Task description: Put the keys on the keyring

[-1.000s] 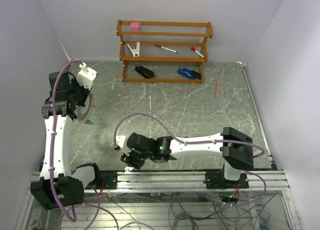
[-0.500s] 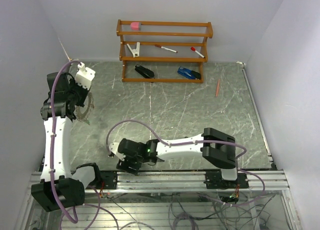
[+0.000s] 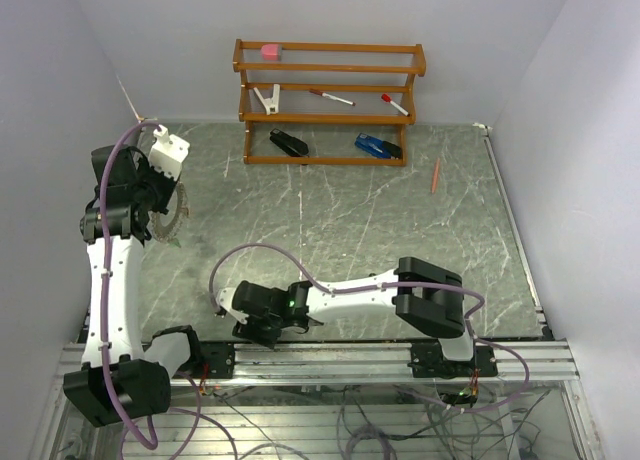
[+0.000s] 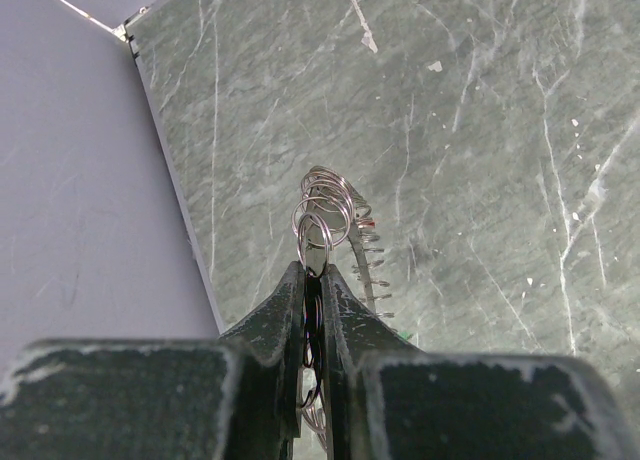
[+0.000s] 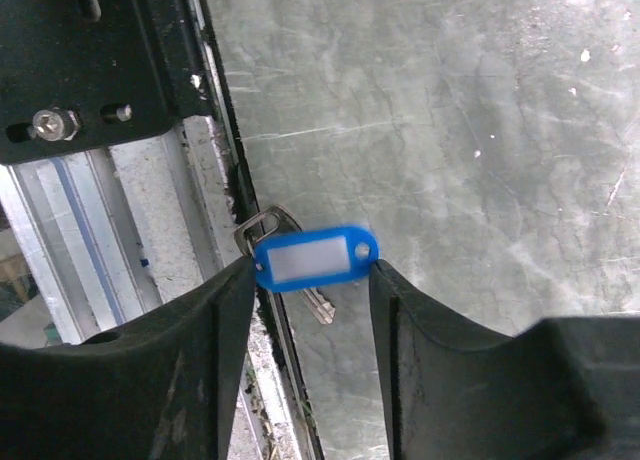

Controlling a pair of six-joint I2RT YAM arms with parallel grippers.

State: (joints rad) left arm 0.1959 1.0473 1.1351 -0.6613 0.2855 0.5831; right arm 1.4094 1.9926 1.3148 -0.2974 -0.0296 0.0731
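The right arm has lowered its hand (image 3: 251, 325) at the near edge of the surface (image 3: 380, 215). In the wrist view its fingers are at the two ends of a blue tag. That is one key (image 5: 312, 260), lying right at the surface's edge, touching the rail (image 5: 150, 230).

On the left side, close to the wall, the left hand (image 4: 312, 277) has its fingers pressed together on the keyring (image 4: 365, 260). The toothed rim is showing, with a bunch of small rings just past the fingertips. A speck of green shows low on the rim; what it is, I cannot tell.

At the back stands the rack (image 3: 328, 68). The top shelf holds one pink block (image 3: 270, 51). The middle shelf has one white clip (image 3: 267, 98) and two pens (image 3: 330, 97). The bottom shelf has one black item (image 3: 289, 143) and one blue item (image 3: 378, 147). One orange stick (image 3: 436, 174) lies on the surface to the rack's right.
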